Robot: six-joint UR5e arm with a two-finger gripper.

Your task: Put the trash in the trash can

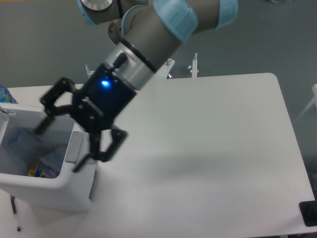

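- White and flat, the broad table (208, 139) carries no trash anywhere on the surface the camera shows. Judged from that, the task looks finished or very nearly so, though the far left edge of the scene is cut off and cannot be checked.
- Grey-bodied with light blue joint caps, the robot arm (158, 29) reaches down from the top of the view toward the left side of the table.
- White, boxy and thick-rimmed, the plastic trash can (49, 191) stands at the table's front left corner, with a grey tab (74, 147) on the wall facing the arm.
- Black, with a blue light glowing on its body, the two-finger gripper (62, 141) hangs over the can's right rim; its fingers are spread wide apart and nothing is held between them.
- Bluish and see-through, the crushed plastic trash (22, 141) lies inside the can, against the left part of its floor. Whether this is the bottle, the wrapper or both together cannot be told, as the shapes blur into one another.
- Red and yellow, a small scrap of printed packaging (40, 172) lies at the bottom of the can near the front wall.
- What appears left is only for the arm to draw clear of the can.
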